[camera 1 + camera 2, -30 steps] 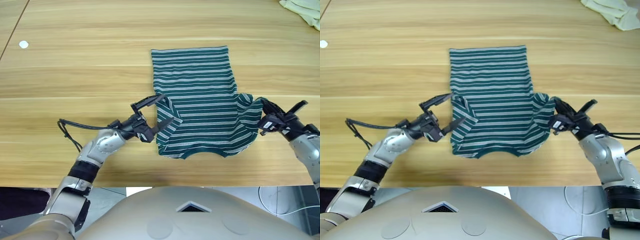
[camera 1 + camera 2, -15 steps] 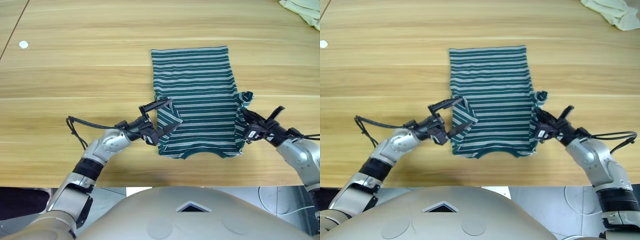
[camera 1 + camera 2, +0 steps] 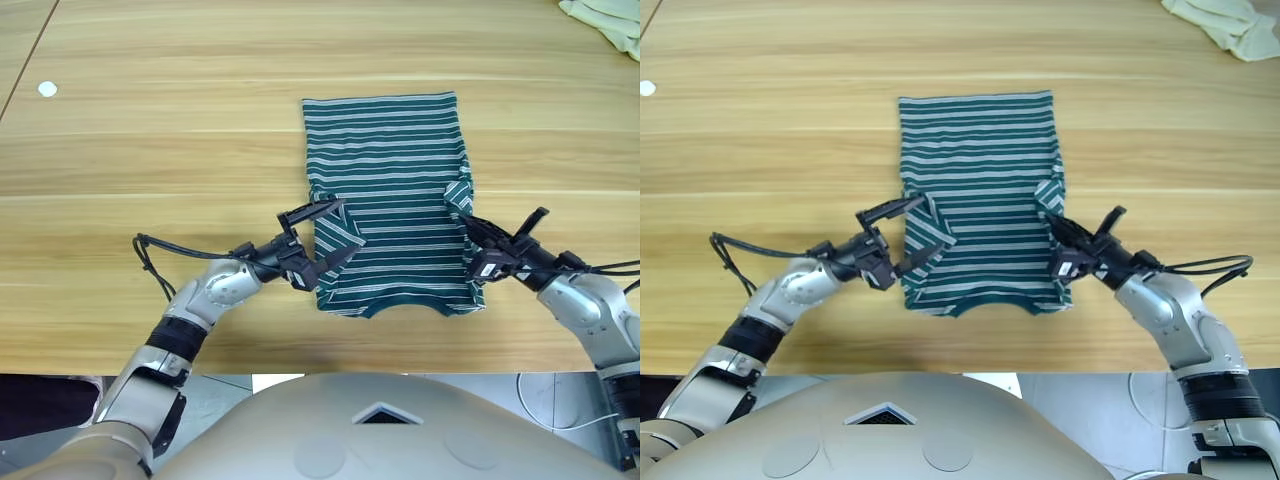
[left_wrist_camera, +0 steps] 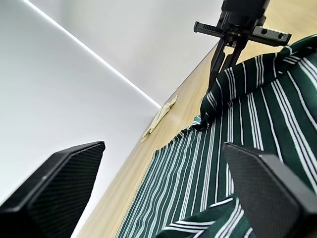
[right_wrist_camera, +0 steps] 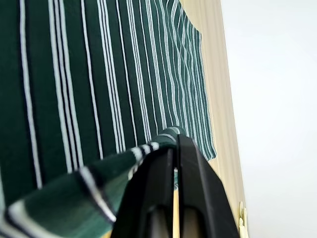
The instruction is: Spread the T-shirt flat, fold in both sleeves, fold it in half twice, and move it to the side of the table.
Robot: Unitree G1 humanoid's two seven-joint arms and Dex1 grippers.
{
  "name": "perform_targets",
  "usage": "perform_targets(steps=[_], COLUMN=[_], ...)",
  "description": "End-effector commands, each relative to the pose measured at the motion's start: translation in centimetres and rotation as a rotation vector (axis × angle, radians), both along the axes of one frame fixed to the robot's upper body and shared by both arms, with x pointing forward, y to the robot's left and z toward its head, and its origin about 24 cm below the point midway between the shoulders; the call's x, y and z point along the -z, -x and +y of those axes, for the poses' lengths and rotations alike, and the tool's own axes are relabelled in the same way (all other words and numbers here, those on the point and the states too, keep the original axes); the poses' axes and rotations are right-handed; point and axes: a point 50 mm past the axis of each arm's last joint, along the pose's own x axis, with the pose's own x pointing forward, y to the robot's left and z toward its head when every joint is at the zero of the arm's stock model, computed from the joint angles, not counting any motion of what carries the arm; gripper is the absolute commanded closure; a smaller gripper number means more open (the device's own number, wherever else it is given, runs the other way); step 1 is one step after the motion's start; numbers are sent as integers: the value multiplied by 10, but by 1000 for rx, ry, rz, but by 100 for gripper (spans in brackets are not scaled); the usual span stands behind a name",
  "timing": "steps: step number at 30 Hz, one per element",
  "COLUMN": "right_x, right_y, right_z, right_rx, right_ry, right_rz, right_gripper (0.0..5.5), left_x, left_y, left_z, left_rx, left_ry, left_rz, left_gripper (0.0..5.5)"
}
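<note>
Wooden table (image 3: 150, 130) – pale plank grain running left to right, dark seam at far left corner. Green white-striped T-shirt (image 3: 390, 170) lying mid-table, hem toward far side, neckline near front edge. Small white disc (image 3: 47, 89) far left, well apart from shirt. Crumpled cream cloth (image 3: 605, 22) at far right corner – partly cut off.

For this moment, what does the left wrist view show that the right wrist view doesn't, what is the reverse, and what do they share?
Left wrist view: the left claw open at the edge of the T-shirt, the right claw seen from across the shirt, pinching the sleeve, and a pale cloth far down the table. Right wrist view: a close look at the right claw's fingers shut on a striped fold of that sleeve. Both: the green striped shirt lying on the wooden table.
</note>
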Motion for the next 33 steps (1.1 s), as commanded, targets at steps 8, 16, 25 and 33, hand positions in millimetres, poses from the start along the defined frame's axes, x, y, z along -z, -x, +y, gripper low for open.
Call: perform_targets(steps=[8,16,25,33], right_x=[-1,-3,-17,-15], right_y=[-8,-6,-40,-55], right_z=[-1,5,7,26], right_rx=[19,-1,82,16], right_ry=[-19,-38,-85,-92], right_rz=[-20,-2,-179,-206], right_gripper=[373,228,205,205], left_x=[0,-15,-46,20], left_y=[-4,-32,-150,-134], left_z=[10,27,-26,-40], left_rx=[-35,-135,-298,-157], left_ry=[-36,-90,-282,-840], left_rz=[-15,-119,-204,-50], left_gripper=[104,104,104,104])
